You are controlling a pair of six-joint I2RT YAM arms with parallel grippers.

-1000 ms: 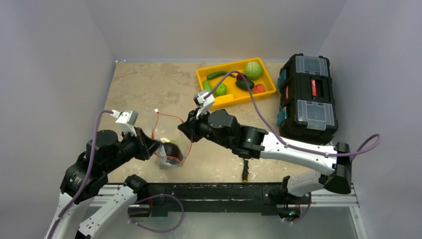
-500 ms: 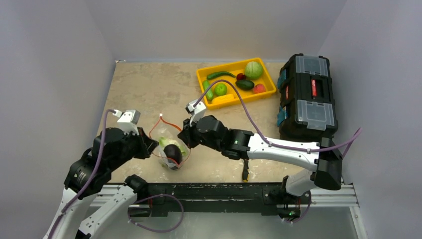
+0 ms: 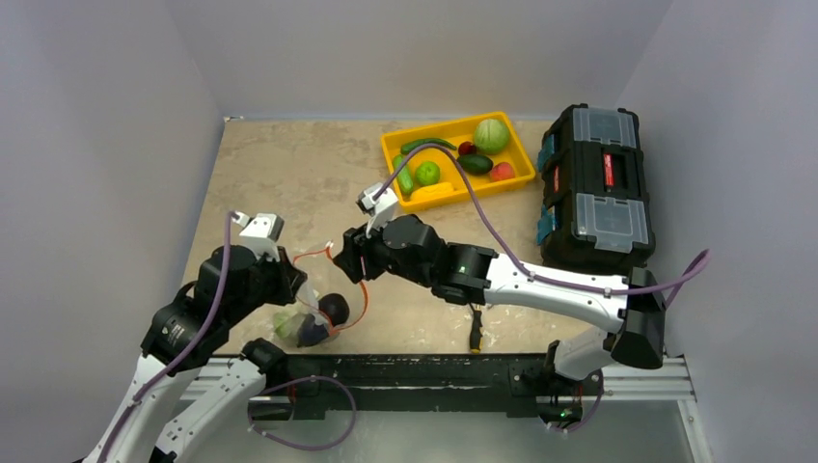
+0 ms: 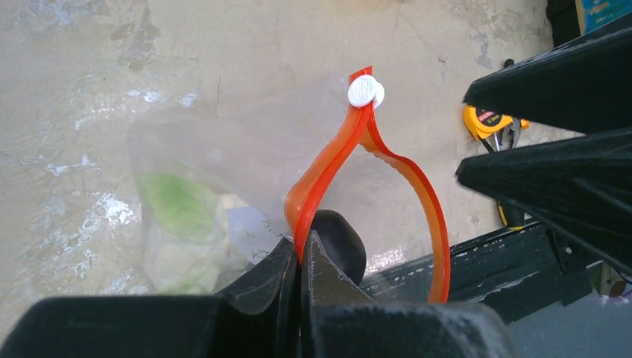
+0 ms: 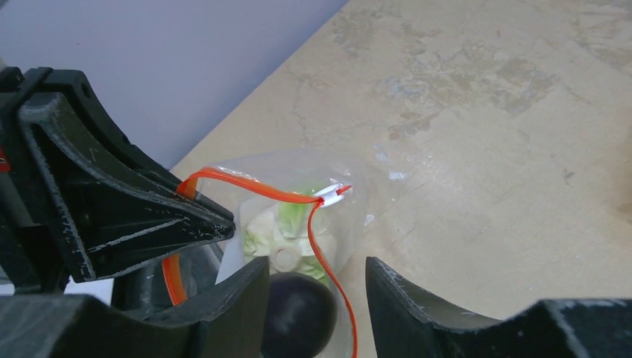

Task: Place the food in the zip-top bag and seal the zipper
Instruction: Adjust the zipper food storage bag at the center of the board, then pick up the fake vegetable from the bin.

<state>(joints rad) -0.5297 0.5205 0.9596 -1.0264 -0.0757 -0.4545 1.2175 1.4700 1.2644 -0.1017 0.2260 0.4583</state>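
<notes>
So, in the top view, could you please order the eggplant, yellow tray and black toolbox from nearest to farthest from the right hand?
1. Eggplant, just below the right hand.
2. Yellow tray, farther back, to the right.
3. Black toolbox, far right edge.

One bag [image 4: 238, 149], one tray [image 3: 451, 192] (yellow), one toolbox [image 3: 593, 193]

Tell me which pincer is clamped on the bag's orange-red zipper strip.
The left pincer: it is shut on the thin orange-red zipper strip of the clear plastic bag. The right pincer stands open, gripping nothing.
</notes>
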